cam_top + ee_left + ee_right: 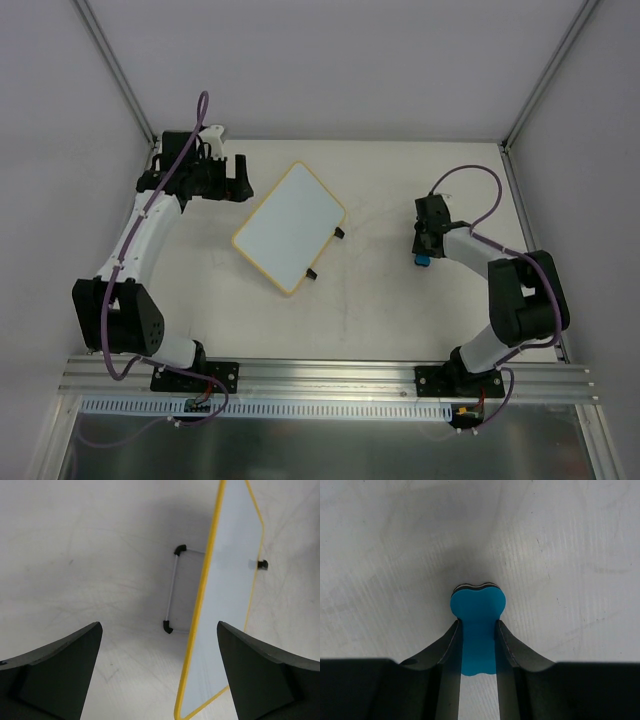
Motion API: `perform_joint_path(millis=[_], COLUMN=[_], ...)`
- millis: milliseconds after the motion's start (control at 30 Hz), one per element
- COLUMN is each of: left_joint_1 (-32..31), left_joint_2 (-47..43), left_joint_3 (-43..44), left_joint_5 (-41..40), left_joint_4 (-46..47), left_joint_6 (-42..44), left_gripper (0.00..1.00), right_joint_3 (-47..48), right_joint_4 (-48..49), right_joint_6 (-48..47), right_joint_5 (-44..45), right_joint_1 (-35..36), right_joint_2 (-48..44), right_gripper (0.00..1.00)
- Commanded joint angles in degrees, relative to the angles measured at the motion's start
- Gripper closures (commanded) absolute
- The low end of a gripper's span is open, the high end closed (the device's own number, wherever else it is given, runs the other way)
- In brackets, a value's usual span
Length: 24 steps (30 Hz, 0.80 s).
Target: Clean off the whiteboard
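Observation:
The whiteboard [291, 226] has a thin yellow rim and two black tabs and stands tilted on its wire stand at the table's middle. Its face looks plain white. In the left wrist view the whiteboard [227, 590] shows at a slant, with the stand's wire behind it. My left gripper [240, 178] is open and empty just left of the board's far corner; in its own view my left gripper [159, 672] has the board's near corner between its fingers. My right gripper [423, 255] is shut on the small blue eraser [478, 625], right of the board, low over the table.
The white table top [380, 310] is bounded by grey walls behind and at both sides. A metal rail [330, 378] runs along the near edge by the arm bases.

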Motion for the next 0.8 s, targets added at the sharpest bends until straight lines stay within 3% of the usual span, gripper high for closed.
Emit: perform_joint_path(millis=[0,33,133,167,233,567,767], left_joint_1=[-0.4,-0.4,-0.4,-0.4,-0.4,-0.3,-0.4], left_joint_2=[-5.9,-7.7,-11.8,-13.1,-16.7,-29.8,-34.6], left_joint_3=[1.8,1.5,0.0,-0.4,-1.6,2.4,9.4], left_joint_5=[-13.1,-14.4,-17.9,-19.0,-22.0,-29.3,-30.7], left_joint_4=[-0.2,-0.1,-0.2,-0.2,-0.3,-2.9,-4.1], left_joint_6=[-7.4,-7.9,-8.7,-8.7,-8.3,-7.2,-8.1], left_gripper=[0.01,0.01,0.01,0.01,0.01,0.01,0.01], right_joint_3=[1.2,1.2,0.7,0.8,2.1,16.2,27.2], right_joint_4=[-1.8,-1.9,-2.3,-2.7,-4.9,-14.1,-14.2], right_joint_6=[2.1,1.9,0.8,0.2,-2.1,-14.4,-25.9], right_joint_5=[-0.4,-0.7,-1.0,-0.7,0.4,7.2,11.5], right_joint_1=[-0.5,-0.5,-0.5,-0.5,-0.6,-0.9,-1.0], right_joint_2=[0.7,0.5,-3.0,-4.5,-9.3,-30.7,-39.8], right_gripper=[0.82,0.78,0.48,0.32,0.19,0.02,0.01])
